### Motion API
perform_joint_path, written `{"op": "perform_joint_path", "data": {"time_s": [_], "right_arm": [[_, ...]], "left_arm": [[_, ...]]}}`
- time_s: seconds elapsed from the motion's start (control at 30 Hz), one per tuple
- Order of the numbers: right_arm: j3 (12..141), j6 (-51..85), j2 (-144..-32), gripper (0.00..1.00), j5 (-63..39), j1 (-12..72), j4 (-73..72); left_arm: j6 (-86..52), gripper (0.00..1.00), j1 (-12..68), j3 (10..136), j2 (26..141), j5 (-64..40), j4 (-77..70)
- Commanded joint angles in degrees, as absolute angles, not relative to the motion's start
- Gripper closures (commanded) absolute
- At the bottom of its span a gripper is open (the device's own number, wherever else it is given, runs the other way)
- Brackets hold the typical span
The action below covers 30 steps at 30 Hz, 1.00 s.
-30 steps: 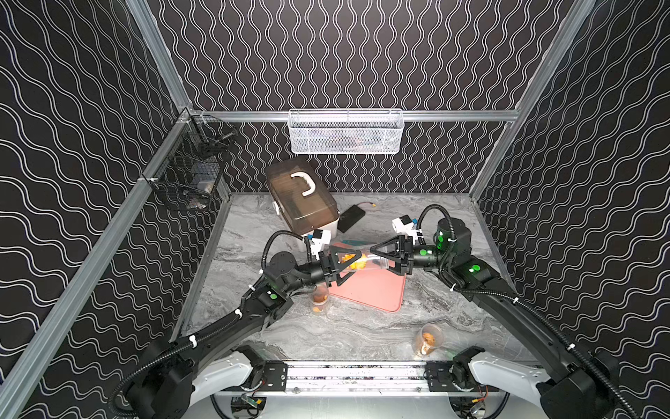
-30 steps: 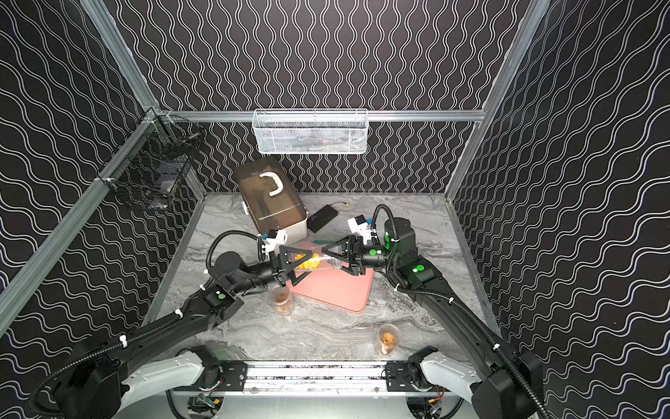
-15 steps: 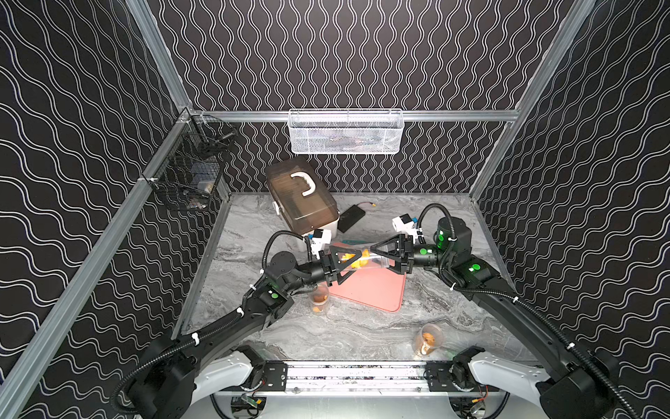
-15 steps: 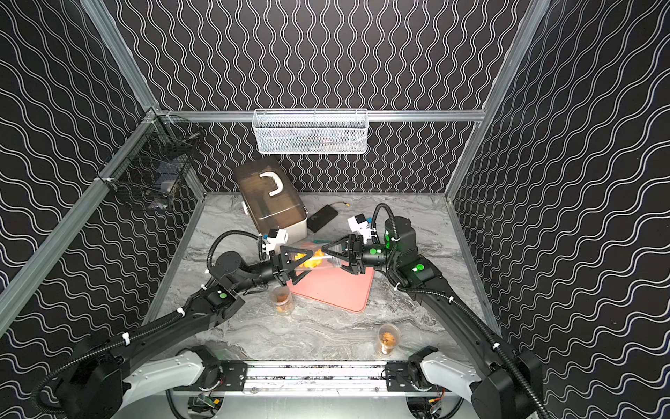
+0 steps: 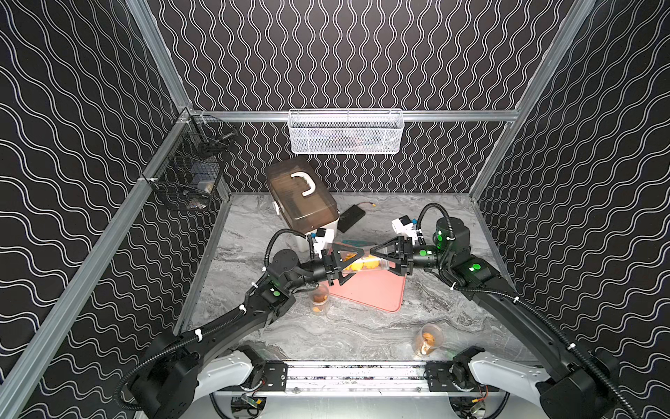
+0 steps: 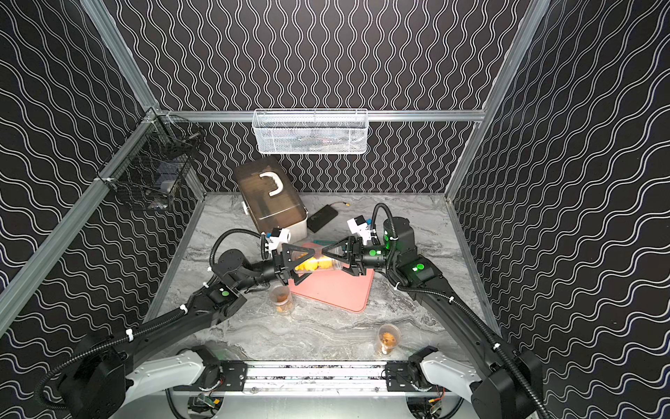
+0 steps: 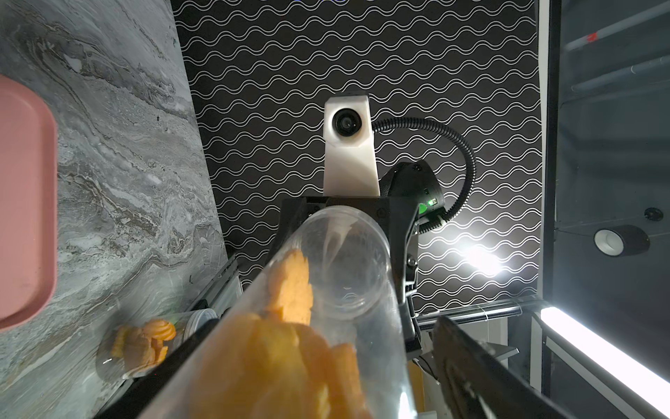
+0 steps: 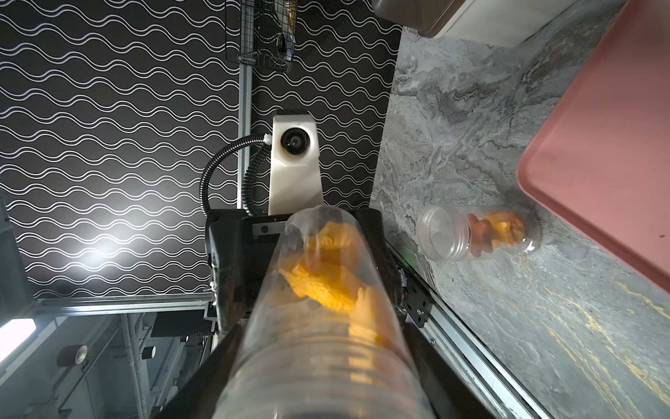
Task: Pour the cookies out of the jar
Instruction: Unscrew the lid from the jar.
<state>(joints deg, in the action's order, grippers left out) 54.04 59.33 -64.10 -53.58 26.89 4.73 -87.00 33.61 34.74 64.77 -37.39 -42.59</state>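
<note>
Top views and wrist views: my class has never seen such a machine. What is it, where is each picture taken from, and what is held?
It is a robot with two black arms, each ending in a pincer. Two pictures look down from overhead; two come from wrist cameras. The right pincer grips a clear jar of orange cookies, sideways above a pink tray; the left pincer stands open around its other end. Two more cookie jars stand on the marble table.
</note>
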Motion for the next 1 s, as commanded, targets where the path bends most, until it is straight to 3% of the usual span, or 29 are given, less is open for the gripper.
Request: {"op": "perform_joint_path", "data": {"time_s": [0.0, 0.53, 0.97], "right_arm": [[54.19, 58.63, -63.78, 0.36, -53.65, 26.95, 6.3], [54.23, 57.39, -64.25, 0.36, -53.94, 26.98, 7.75], [53.88, 58.4, -64.8, 0.36, -52.91, 26.9, 6.06]], "left_arm": [[-86.73, 0.09, 33.36, 35.74, 64.12, -38.66, -44.69], [-87.52, 0.12, 29.14, 36.28, 63.15, -45.45, -42.06], [-86.35, 0.09, 29.1, 37.29, 62.75, -47.35, -39.98]]}}
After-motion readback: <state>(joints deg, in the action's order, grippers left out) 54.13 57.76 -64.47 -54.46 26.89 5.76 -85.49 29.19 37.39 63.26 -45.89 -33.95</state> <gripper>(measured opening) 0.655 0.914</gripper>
